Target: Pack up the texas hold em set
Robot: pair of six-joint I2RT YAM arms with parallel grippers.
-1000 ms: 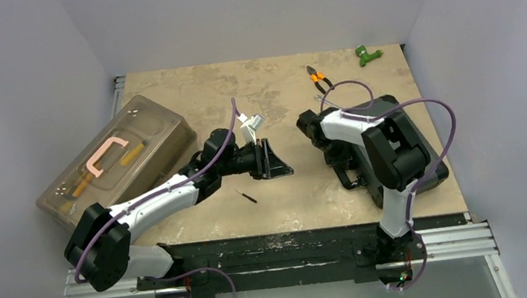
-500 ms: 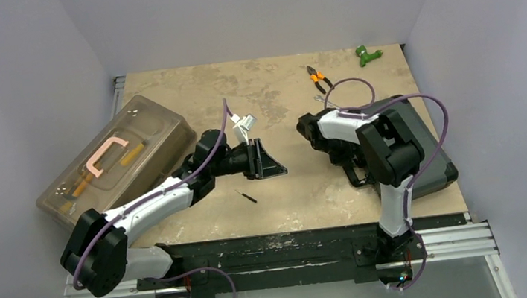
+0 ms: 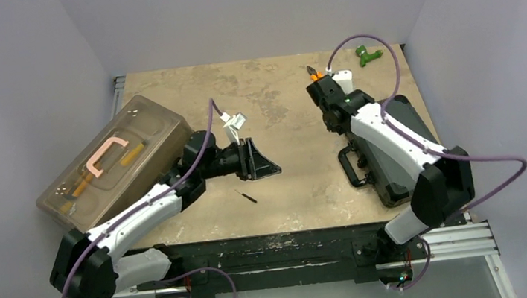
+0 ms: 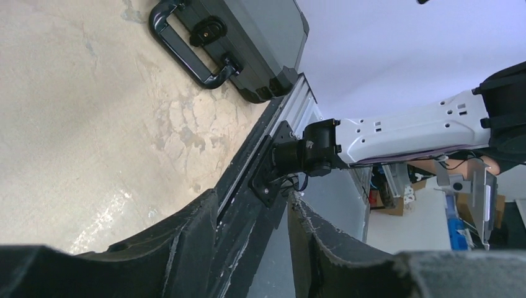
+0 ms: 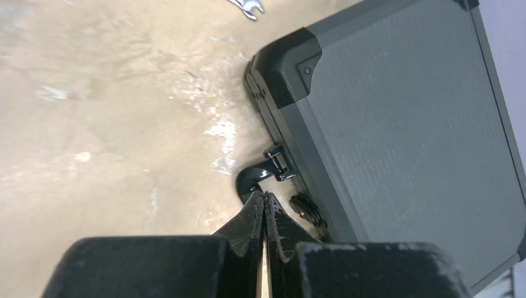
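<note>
Case (image 5: pixel 403 124) lies closed at the bench's right edge, long axis far-to-near, handle (image 4: pixel 186 46) facing centre. Right gripper (image 5: pixel 265 197), jaws pressed together, is just beside the handle. Left gripper (image 4: pixel 253 198), jaws spread, is mid-bench.

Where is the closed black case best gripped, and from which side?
By its handle, a looped bar standing off the case on the long edge facing the middle of the table. Come down from above on that side, jaws straddling the bar. The flat body looks too broad to pinch.

Matt textured case (image 5: pixel 409 124) — glossy handle (image 4: pixel 182 53)
</note>
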